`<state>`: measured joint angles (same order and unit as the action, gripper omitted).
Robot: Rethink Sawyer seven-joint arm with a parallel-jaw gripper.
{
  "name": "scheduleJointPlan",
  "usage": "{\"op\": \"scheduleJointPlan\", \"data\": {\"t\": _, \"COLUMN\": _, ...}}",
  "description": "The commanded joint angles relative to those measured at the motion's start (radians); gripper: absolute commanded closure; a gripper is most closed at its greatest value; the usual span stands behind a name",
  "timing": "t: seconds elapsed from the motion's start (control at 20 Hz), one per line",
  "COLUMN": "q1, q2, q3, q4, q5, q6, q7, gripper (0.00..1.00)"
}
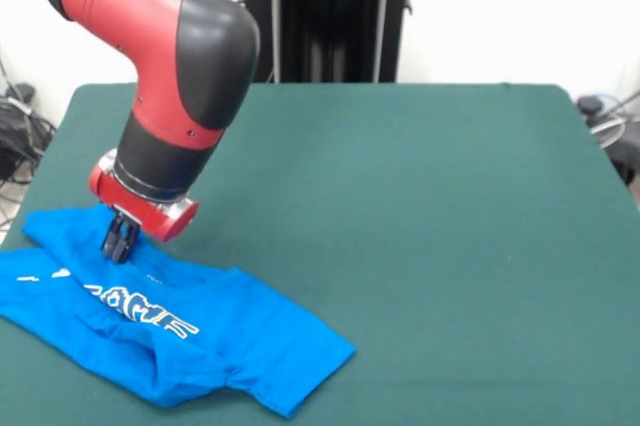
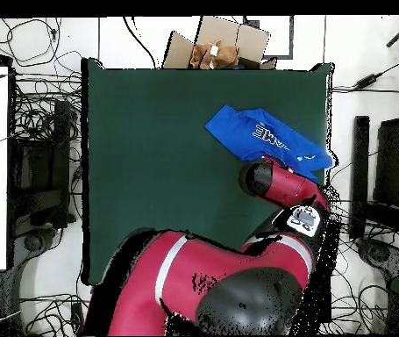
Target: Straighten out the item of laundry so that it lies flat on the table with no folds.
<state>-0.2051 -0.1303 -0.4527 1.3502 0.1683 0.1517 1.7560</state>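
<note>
Blue T-shirt (image 1: 190,331) lying crumpled near one corner of the green counter (image 1: 420,206), in the front view at the lower left, with white lettering (image 1: 140,311) partly showing and the lower hem doubled under along the near side. One sleeve spread out toward the counter's edge, the body bunched into ridges around the print, so clearly not yet flat. Gripper (image 1: 120,243) lowered onto the far edge of the shirt, close to the collar or shoulder area, jaws drawn together and seemingly pinching a bit of blue cloth, though the exact bite too small to confirm. Wrist tilted, arm reaching down from above and covering part of the garment in the overhead view (image 2: 268,136). Probably gripping there to drag or lift the fabric away from the fold and pull the bunched section open. Plenty of bare counter toward the middle for spreading; risk of dragging the whole shirt rather than unfolding it.
</note>
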Motion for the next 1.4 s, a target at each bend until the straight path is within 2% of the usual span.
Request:
{"op": "scheduleJointPlan", "data": {"t": 0.05, "q1": -0.097, "q2": 0.156, "q3": 0.155, "q4": -0.053, "q5": -0.007, "q6": -0.135, "q7": 0.154, "gripper": 1.0}}
{"op": "scheduleJointPlan", "data": {"t": 0.25, "q1": -0.167, "q2": 0.113, "q3": 0.245, "q4": -0.025, "q5": -0.049, "q6": -0.117, "q7": 0.108, "gripper": 1.0}}
{"op": "scheduleJointPlan", "data": {"t": 0.35, "q1": -0.217, "q2": 0.068, "q3": 0.331, "q4": 0.017, "q5": -0.06, "q6": -0.086, "q7": 0.083, "gripper": 1.0}}
{"op": "scheduleJointPlan", "data": {"t": 0.6, "q1": -0.229, "q2": 0.018, "q3": 0.378, "q4": 0.092, "q5": -0.032, "q6": -0.041, "q7": 0.134, "gripper": 1.0}}
{"op": "scheduleJointPlan", "data": {"t": 0.85, "q1": -0.241, "q2": -0.03, "q3": 0.403, "q4": 0.138, "q5": -0.035, "q6": 0.011, "q7": 0.13, "gripper": 1.0}}
{"op": "scheduleJointPlan", "data": {"t": 0.95, "q1": -0.251, "q2": -0.063, "q3": 0.425, "q4": 0.184, "q5": 0.008, "q6": 0.048, "q7": 0.173, "gripper": 1.0}}
{"op": "scheduleJointPlan", "data": {"t": 1.0, "q1": -0.311, "q2": -0.105, "q3": 0.514, "q4": 0.277, "q5": 0.069, "q6": 0.005, "q7": 0.261, "gripper": 1.0}}
{"op": "scheduleJointPlan", "data": {"t": 1.1, "q1": -0.334, "q2": -0.172, "q3": 0.563, "q4": 0.369, "q5": 0.166, "q6": 0.054, "q7": 0.346, "gripper": 1.0}}
{"op": "scheduleJointPlan", "data": {"t": 1.15, "q1": -0.336, "q2": -0.193, "q3": 0.572, "q4": 0.391, "q5": 0.187, "q6": 0.071, "q7": 0.354, "gripper": 1.0}}
{"op": "scheduleJointPlan", "data": {"t": 1.2, "q1": -0.367, "q2": -0.221, "q3": 0.625, "q4": 0.437, "q5": 0.206, "q6": 0.049, "q7": 0.361, "gripper": 1.0}}
{"op": "scheduleJointPlan", "data": {"t": 1.3, "q1": -0.415, "q2": -0.236, "q3": 0.692, "q4": 0.464, "q5": 0.178, "q6": 0.053, "q7": 0.266, "gripper": 1.0}}
{"op": "scheduleJointPlan", "data": {"t": 1.4, "q1": -0.439, "q2": -0.24, "q3": 0.719, "q4": 0.474, "q5": 0.163, "q6": 0.081, "q7": 0.198, "gripper": 1.0}}
